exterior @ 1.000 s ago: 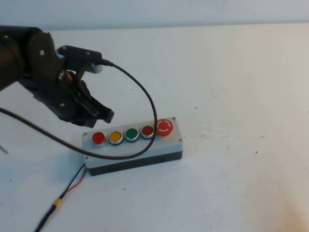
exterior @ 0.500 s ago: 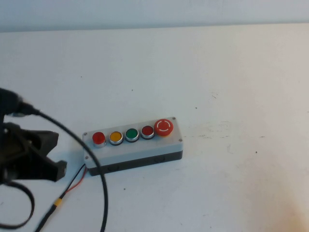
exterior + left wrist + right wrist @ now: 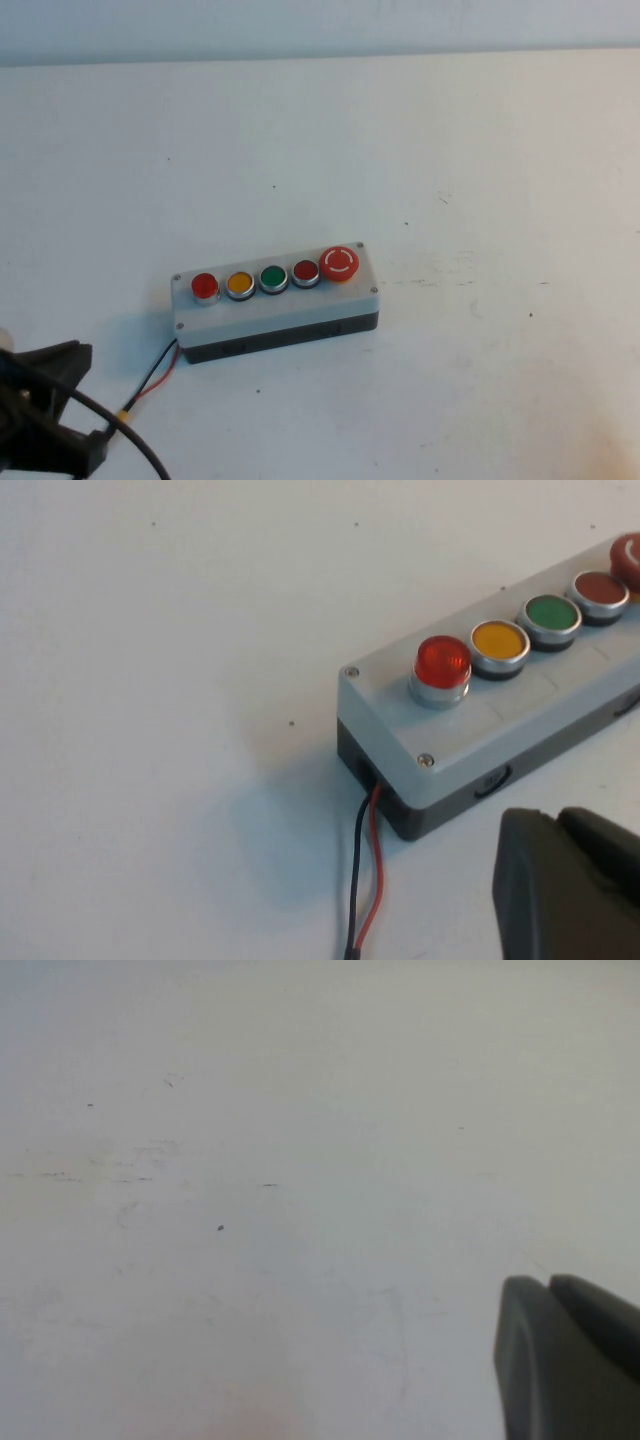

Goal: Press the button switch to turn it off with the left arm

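Observation:
The button switch (image 3: 205, 287) is the small bright-red raised pushbutton with a silver ring at the left end of the grey box's (image 3: 270, 308) row. It also shows in the left wrist view (image 3: 443, 662). My left gripper (image 3: 62, 405) is at the front left corner of the table, well clear of the box and touching nothing. In the left wrist view its fingers (image 3: 558, 818) are pressed together and hold nothing. My right gripper (image 3: 548, 1282) is shut and empty over bare table. It does not show in the high view.
After the button switch the row holds a yellow button (image 3: 240, 284), a green one (image 3: 273, 278), a darker flat red one (image 3: 305, 270) and a large red mushroom button (image 3: 339, 263). Red and black wires (image 3: 155, 375) run from the box's left end toward the front. A black cable (image 3: 140, 450) loops from the left arm.
My left arm has pulled back from just above the box's left end, up and toward the front left corner. The box and its buttons have not moved.

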Tool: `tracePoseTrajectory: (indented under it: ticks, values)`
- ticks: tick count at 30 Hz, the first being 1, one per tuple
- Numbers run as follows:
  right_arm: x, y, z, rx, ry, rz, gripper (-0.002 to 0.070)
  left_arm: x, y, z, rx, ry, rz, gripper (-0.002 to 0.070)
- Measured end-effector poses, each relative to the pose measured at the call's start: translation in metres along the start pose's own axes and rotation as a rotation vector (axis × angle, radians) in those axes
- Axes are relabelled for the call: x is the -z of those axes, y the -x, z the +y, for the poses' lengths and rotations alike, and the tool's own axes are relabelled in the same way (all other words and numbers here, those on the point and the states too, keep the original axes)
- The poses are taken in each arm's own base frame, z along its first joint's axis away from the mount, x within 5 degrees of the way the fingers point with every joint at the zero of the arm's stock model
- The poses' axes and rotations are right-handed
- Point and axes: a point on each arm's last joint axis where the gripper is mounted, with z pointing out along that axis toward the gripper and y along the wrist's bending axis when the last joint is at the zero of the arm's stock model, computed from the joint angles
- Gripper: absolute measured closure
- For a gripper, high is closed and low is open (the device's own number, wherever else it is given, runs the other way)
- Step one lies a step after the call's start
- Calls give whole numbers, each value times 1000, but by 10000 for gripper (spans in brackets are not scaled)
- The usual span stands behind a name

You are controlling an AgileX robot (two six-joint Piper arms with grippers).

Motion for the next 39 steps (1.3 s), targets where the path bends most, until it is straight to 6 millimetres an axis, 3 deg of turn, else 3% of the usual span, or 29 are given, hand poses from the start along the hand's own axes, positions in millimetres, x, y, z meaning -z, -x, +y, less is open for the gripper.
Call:
tracePoseTrajectory:
  ticks: [6, 12, 17, 22, 33, 39]
  values:
    - [0, 0, 0, 0, 0, 0, 692, -1, -9, 0, 2, 29, -204, 677]
    - [0, 0, 0, 0, 0, 0, 692, 14, -43, -2, -41, 96, -554, 677]
    - [0, 0, 0, 0, 0, 0, 692, 28, -60, 5, -13, 230, -649, 677]
    - [0, 0, 0, 0, 0, 0, 692, 35, -74, 8, 61, 323, -633, 677]
    - [0, 0, 0, 0, 0, 0, 692, 19, -112, 3, 144, 266, -203, 677]
    - [0, 0, 0, 0, 0, 0, 692, 19, -114, 2, 147, 262, -174, 677]
